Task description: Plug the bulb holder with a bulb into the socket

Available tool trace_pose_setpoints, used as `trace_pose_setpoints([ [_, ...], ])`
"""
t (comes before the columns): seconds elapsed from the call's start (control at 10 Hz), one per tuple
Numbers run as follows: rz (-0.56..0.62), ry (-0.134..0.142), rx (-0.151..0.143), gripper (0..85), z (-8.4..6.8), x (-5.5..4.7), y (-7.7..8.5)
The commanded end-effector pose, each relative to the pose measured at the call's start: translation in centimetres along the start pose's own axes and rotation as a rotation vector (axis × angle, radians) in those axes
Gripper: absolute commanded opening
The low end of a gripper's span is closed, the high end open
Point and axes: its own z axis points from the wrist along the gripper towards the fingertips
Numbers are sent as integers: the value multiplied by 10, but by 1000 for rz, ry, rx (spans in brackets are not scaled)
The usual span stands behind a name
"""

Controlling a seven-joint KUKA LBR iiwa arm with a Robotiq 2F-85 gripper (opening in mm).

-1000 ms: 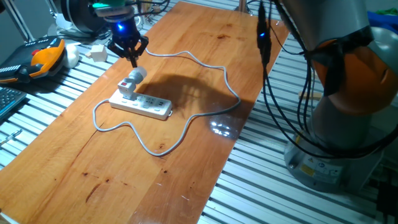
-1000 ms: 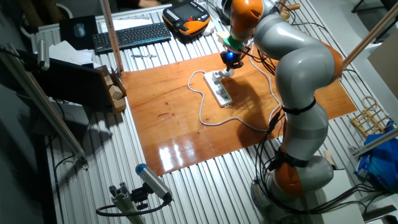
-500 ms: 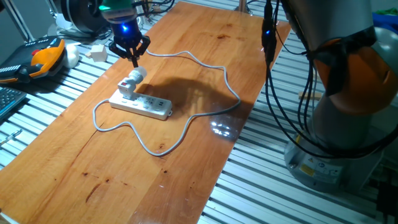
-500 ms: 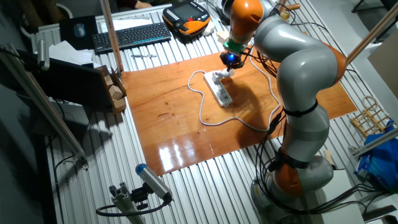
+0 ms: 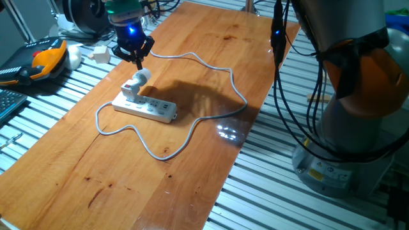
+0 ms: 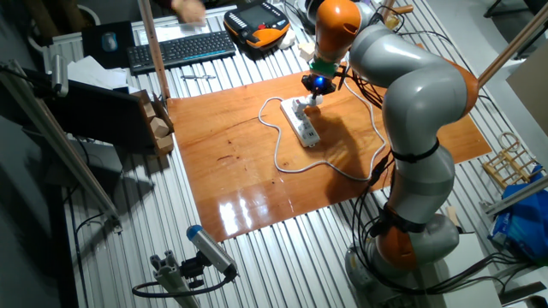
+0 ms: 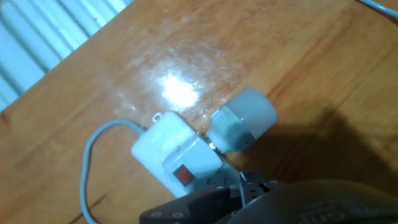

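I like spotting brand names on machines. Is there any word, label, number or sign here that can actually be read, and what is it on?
No text is readable.
Sticker on the robot base: too small to read.
Red mark on the bulb holder: no letters visible.
Keyboard keys: too small.

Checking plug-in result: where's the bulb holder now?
The bulb holder stands on the left end of the socket in one fixed view, on the wooden table, just below the gripper.

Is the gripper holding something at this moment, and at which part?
Nothing is held. The gripper hangs just above the bulb; the bulb holder sits on the socket.
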Motion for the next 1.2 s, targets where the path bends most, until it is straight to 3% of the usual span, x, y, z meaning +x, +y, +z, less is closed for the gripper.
trace_pose_setpoints([
  [0.0,-278,-7,-8,0,0,0,0],
  [1.1,-317,-23,-3,0,-1,3,-2],
])
